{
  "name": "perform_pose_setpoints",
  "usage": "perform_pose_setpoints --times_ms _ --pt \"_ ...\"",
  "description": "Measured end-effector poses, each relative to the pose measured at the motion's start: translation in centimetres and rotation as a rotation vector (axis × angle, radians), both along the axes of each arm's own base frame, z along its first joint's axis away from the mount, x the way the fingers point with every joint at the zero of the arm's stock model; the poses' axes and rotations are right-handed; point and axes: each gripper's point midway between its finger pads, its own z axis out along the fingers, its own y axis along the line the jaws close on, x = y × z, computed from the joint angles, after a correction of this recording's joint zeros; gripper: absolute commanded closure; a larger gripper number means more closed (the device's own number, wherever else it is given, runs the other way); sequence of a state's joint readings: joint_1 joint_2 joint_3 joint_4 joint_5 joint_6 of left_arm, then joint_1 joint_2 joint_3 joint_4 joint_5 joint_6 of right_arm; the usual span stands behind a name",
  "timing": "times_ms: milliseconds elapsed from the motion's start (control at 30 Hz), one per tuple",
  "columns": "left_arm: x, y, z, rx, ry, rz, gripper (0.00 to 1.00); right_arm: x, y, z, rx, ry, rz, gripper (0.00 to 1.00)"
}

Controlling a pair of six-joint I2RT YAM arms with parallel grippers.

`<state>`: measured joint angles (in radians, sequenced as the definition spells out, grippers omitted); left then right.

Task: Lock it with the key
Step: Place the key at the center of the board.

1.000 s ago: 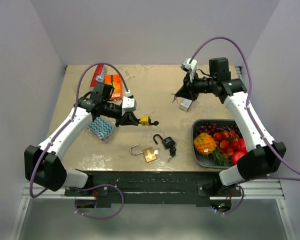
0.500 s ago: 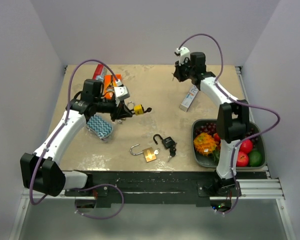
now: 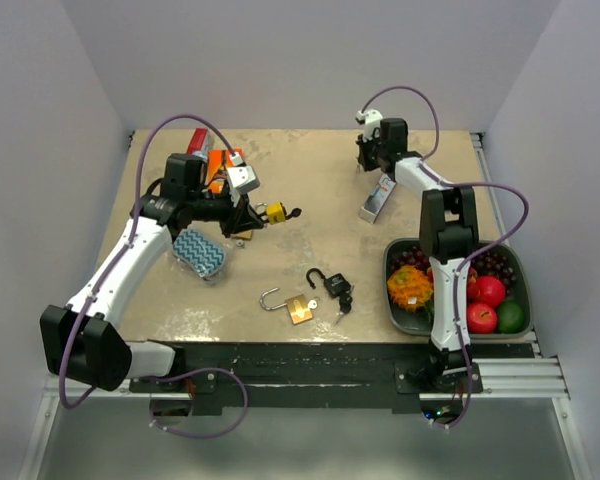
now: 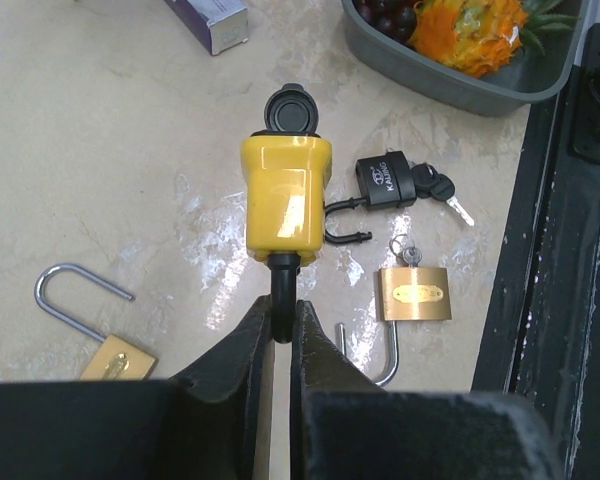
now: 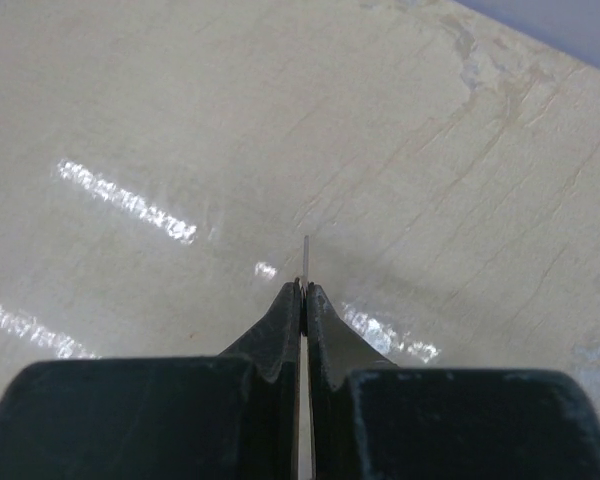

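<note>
A yellow padlock (image 3: pixel 276 212) with a black shackle hangs above the table in my left gripper (image 3: pixel 252 222). In the left wrist view the gripper (image 4: pixel 282 325) is shut on the shackle and the yellow body (image 4: pixel 285 195) points away from it, with a black cap at its far end. My right gripper (image 3: pixel 363 165) is at the far side of the table. In the right wrist view it (image 5: pixel 304 290) is shut on a thin metal key (image 5: pixel 306 258), seen edge-on and sticking out over bare tabletop.
A black padlock with keys (image 3: pixel 335 285) and an open brass padlock (image 3: pixel 298 308) lie near the front edge. A second brass padlock (image 4: pixel 115 355) lies under my left gripper. A small box (image 3: pixel 373 200), a fruit tray (image 3: pixel 395 310), a teal pouch (image 3: pixel 200 253) and orange packets (image 3: pixel 220 165) are around.
My right arm has come down low towards the far edge, near the small box. My left gripper has pulled back a little to the left with the yellow padlock.
</note>
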<state>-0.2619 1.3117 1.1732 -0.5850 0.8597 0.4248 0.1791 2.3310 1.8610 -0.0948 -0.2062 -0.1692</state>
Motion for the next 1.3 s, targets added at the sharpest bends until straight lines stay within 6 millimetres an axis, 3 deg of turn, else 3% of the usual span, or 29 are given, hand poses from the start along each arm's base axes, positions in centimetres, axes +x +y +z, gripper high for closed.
perform_pose_setpoints --times_ms 233,433,767,800,967,1033,1133,1200,1300 --pt "0.2 0.1 -0.4 0.009 0.009 0.007 1.00 1.3 -0.6 -0.5 -0.015 -0.033 -0.010 1.00" --pt "0.4 0.2 -1.0 0.021 0.026 0.014 1.00 1.4 -0.7 -0.4 -0.016 -0.039 -0.007 0.84" --pt "0.4 0.2 -1.1 0.022 0.030 0.015 1.00 2.4 -0.4 1.0 -0.009 -0.077 -0.001 0.74" --pt "0.4 0.1 -1.1 0.022 0.030 0.014 1.00 2.5 -0.3 1.2 -0.007 -0.080 0.000 0.71" --pt "0.5 0.0 -0.8 0.008 0.027 0.009 1.00 1.8 0.4 2.1 0.016 -0.068 0.048 0.38" --pt "0.6 -0.3 -0.3 -0.011 0.014 0.008 1.00 0.5 1.2 3.5 0.055 -0.049 0.093 0.33" --pt "0.8 -0.7 1.0 -0.061 -0.032 0.015 1.00 -2.6 2.6 7.7 0.133 -0.034 0.167 0.20" --pt "0.4 -1.1 2.2 -0.116 -0.057 -0.003 1.00 -5.7 3.8 11.9 0.201 -0.053 0.247 0.10" --pt "-0.5 -2.1 4.3 -0.201 -0.073 -0.073 1.00 -11.5 5.2 18.1 0.268 -0.104 0.413 0.09"
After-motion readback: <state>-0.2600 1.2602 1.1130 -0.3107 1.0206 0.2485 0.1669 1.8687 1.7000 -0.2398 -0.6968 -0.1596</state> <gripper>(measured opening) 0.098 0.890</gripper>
